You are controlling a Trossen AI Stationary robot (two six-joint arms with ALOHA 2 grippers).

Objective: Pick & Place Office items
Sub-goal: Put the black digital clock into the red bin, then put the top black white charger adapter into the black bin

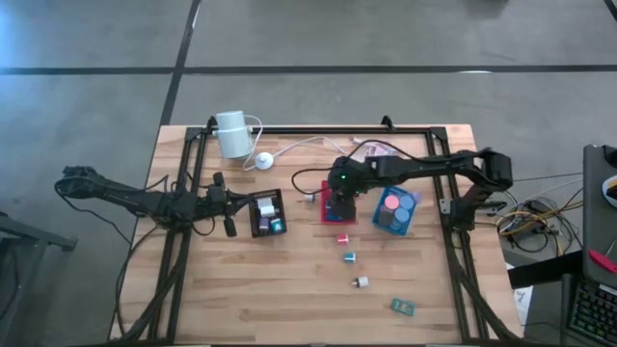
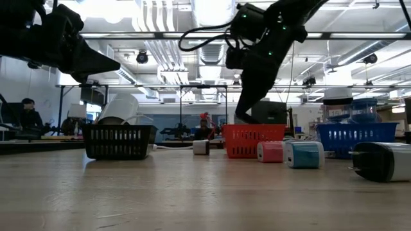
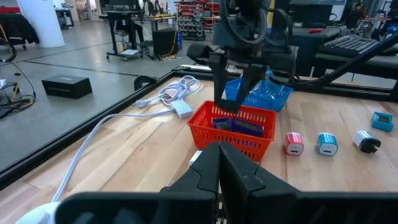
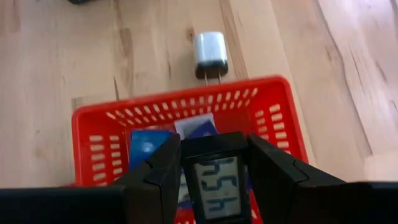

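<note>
Office item held right now is a small dark piece with a grey number screen (image 4: pixel 217 185), pinched between the two fingers of the right gripper (image 4: pixel 216 177). It hangs straight over the red tray (image 4: pixel 99 118), so the way to go is down: the tray lies right under the fingers, with blue and white pieces already inside. The piece's long side runs along the fingers, pointing into the tray. I think the next move is to let go so it drops in. A white plug block (image 4: pixel 210 50) sits on the surface just outside the tray's far wall. From above, the right gripper (image 1: pixel 339 198) is over the red tray (image 1: pixel 329 216), between the black tray (image 1: pixel 256 224) and the blue tray (image 1: pixel 405 226). More pieces wait in a line on the surface: a pink block (image 1: pixel 342 237), a blue block (image 1: pixel 350 257), a white block (image 1: pixel 361 282) and a teal one (image 1: pixel 403 306). The right arm is nearer to them. The left gripper (image 1: pixel 226 206) waits beside the black tray, its fingers pressed together, holding nothing.
</note>
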